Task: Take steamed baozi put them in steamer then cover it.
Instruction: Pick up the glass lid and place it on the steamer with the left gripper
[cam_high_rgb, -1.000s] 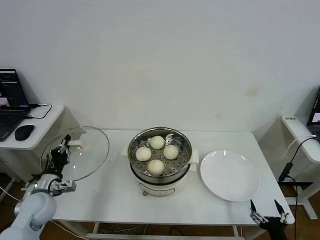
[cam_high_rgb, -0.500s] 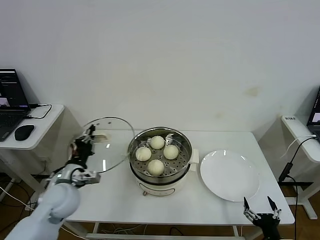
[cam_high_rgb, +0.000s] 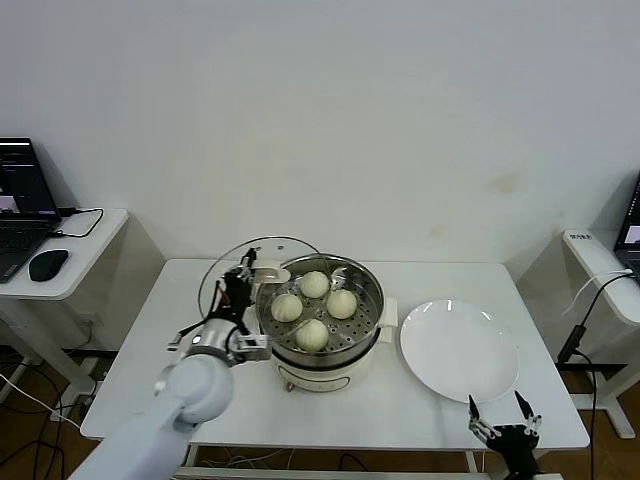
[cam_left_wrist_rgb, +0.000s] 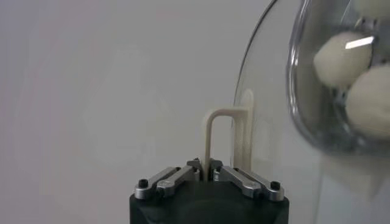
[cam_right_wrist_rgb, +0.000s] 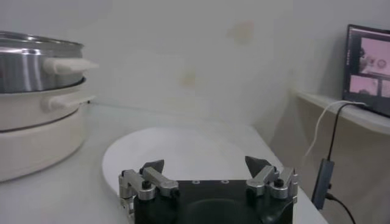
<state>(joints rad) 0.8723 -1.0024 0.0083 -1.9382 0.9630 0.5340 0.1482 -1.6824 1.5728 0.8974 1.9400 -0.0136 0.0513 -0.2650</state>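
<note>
Loading done, by the look of it: all four baozi (cam_high_rgb: 315, 308) sitting on the tray inside the steamer (cam_high_rgb: 320, 320), none left anywhere else. Only the covering left.

Left of the steamer, on a side desk well apart, a laptop (cam_high_rgb: 18, 205) and mouse (cam_high_rgb: 48, 264). Closer in, the left gripper (cam_high_rgb: 240, 290), pinched tight on the cream bar handle of the cover (cam_high_rgb: 232, 275). Cover carried roughly flat, right at the steamer's left rim and already partly over the opening. From the left wrist view, handle clamped between the fingers (cam_left_wrist_rgb: 234, 176), glass above the pot rim, buns visible through it. Lid likely needs centring over the rim before lowering.

Right of the steamer, a bare white plate (cam_high_rgb: 460, 350), just beside the pot. Further right and nearer the table's front edge, the right gripper (cam_high_rgb: 505, 432), parked low, jaws spread wide, holding nothing.

Underneath it all, a white table (cam_high_rgb: 230, 400). Behind, a plain white wall (cam_high_rgb: 350, 120).
</note>
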